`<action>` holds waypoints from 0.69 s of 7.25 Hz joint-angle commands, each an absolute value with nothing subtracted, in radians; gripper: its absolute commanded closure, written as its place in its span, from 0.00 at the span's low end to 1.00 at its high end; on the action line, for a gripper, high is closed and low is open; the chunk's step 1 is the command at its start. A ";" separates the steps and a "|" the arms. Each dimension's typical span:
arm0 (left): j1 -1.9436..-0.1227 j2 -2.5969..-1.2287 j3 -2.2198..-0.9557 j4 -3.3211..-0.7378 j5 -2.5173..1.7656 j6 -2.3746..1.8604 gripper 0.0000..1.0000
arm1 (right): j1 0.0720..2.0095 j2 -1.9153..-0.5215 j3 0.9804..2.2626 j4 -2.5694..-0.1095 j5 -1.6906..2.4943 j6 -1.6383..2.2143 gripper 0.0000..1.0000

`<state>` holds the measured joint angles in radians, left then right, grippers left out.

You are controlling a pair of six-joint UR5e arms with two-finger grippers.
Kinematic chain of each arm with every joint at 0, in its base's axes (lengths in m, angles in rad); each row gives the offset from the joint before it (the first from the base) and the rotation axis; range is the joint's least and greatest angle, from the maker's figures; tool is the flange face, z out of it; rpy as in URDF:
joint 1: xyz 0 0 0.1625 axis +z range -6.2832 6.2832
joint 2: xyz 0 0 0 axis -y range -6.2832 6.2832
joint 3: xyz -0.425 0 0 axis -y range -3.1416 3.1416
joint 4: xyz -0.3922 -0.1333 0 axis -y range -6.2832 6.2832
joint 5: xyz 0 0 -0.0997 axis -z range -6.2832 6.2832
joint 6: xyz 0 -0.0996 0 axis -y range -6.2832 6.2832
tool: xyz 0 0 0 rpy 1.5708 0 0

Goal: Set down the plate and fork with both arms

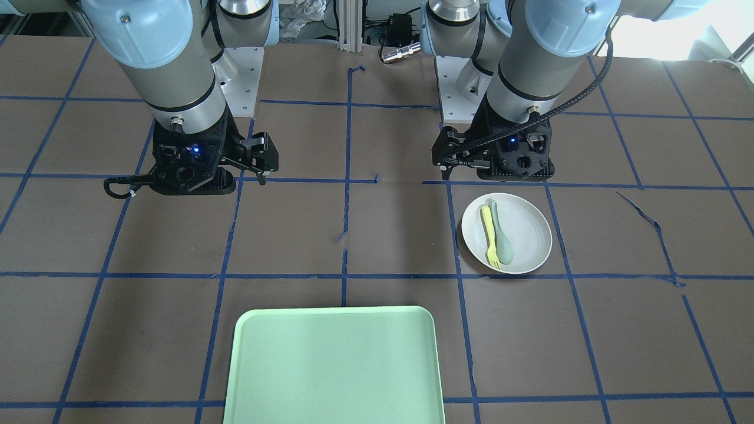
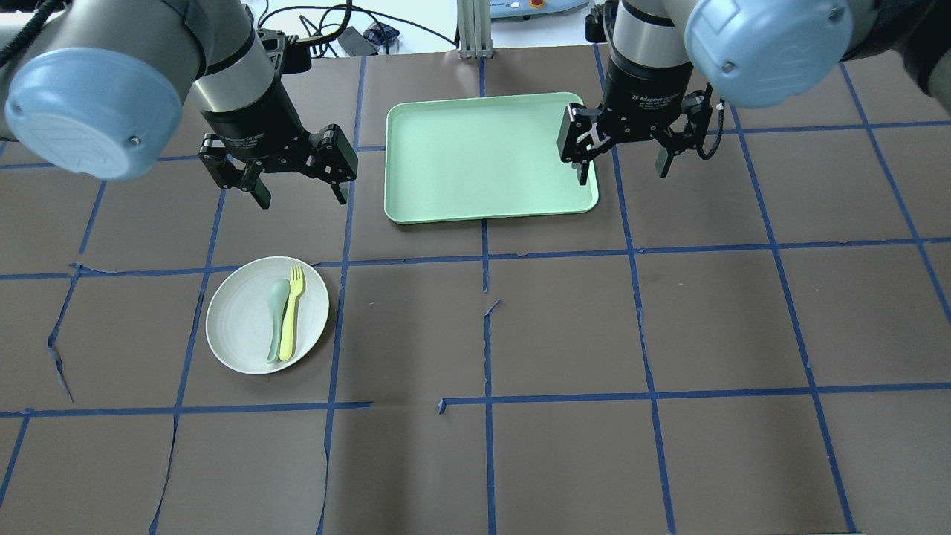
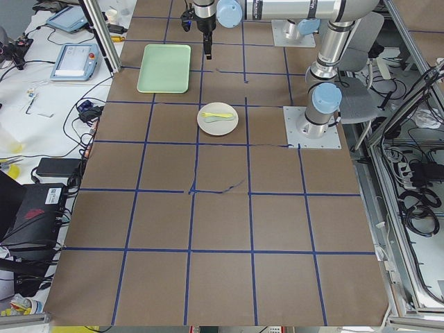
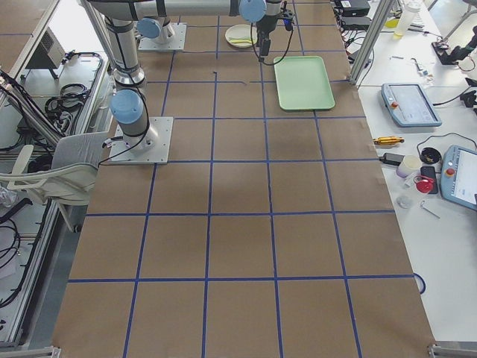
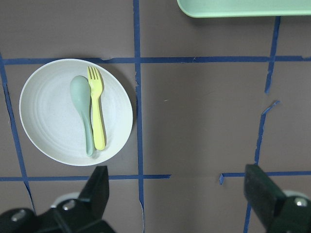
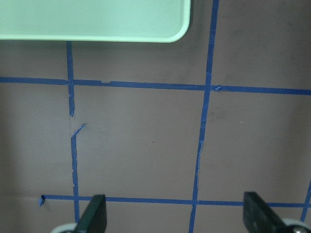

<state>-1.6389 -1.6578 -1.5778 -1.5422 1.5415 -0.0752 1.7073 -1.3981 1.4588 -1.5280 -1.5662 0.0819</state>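
The off-white plate (image 2: 241,331) sits on the table on my left side. The pale-yellow fork (image 2: 292,312) lies on it beside a grey-green spoon (image 2: 276,319). The plate also shows in the front view (image 1: 527,235) and the left wrist view (image 5: 53,121), with the fork (image 5: 98,116) to the right of the spoon (image 5: 81,99) in the latter. My left gripper (image 2: 302,195) is open and empty, hovering above the table just beyond the plate. My right gripper (image 2: 622,172) is open and empty, hovering over bare table, clear of the green tray (image 2: 483,156).
The light-green rectangular tray (image 1: 336,365) lies at the table's far middle, with nothing on it. Its edge shows in both wrist views (image 5: 243,7) (image 6: 92,19). Brown table covering with blue tape grid lines, some peeling.
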 commanded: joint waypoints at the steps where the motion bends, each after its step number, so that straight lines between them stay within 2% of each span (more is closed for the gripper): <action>1: -1.629 -1.678 -1.582 -1.536 1.543 -0.066 0.00 | 1.707 -1.393 1.459 -1.532 -1.568 0.081 0.00; 3: -1.471 -1.675 -1.613 -1.510 1.540 -0.002 0.00 | 1.704 -1.391 1.459 -1.534 -1.571 0.080 0.00; 5: -1.279 -1.674 -1.740 -1.410 1.542 0.218 0.00 | 1.695 -1.391 1.460 -1.525 -1.572 0.069 0.00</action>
<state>-1.3912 -1.6729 -1.6655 -1.4727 1.5409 0.0899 1.6990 -1.3917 1.4592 -1.5278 -1.5727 0.0734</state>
